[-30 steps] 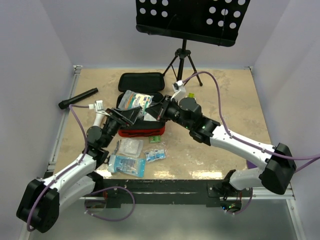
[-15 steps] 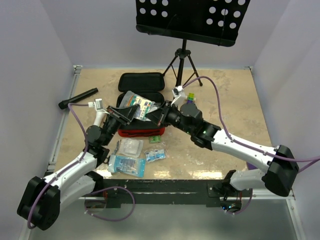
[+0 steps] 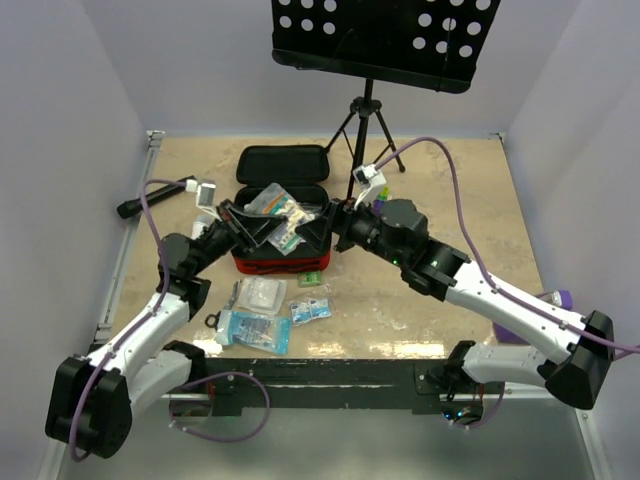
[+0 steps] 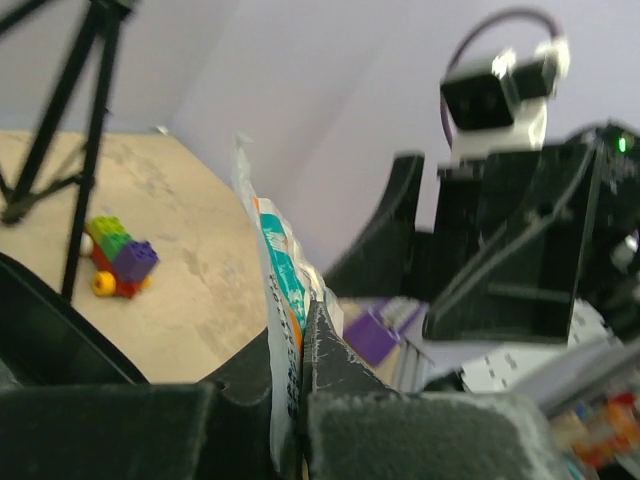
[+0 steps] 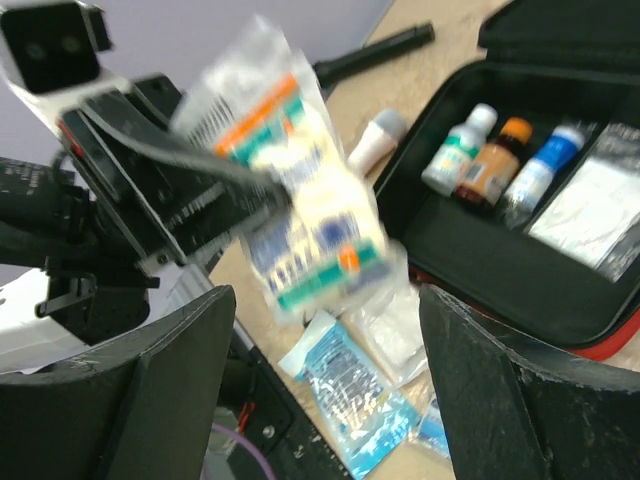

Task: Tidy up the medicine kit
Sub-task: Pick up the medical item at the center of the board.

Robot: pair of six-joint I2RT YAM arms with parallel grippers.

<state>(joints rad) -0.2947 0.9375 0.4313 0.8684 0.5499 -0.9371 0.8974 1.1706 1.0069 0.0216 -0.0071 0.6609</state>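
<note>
Your left gripper (image 3: 250, 222) is clenching the edge of a printed clear packet (image 3: 276, 214) and holding it in the air over the medicine kit (image 3: 282, 265). The kit is lying open at the middle of the table (image 3: 450, 190), lid tipped back toward the far side and bottles (image 5: 495, 155) lined up inside. Your right gripper (image 3: 322, 228) is standing with jaws spread wide beside the packet, grasping nothing, while loose packets (image 3: 262, 320) are lying just in front of the kit.

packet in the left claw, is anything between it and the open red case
Nothing visible lies between them. The left claw holds the packet over the open red case. The open right claw hangs close beside the packet, over the case's right side, and bottles take up part of the lining.
</note>
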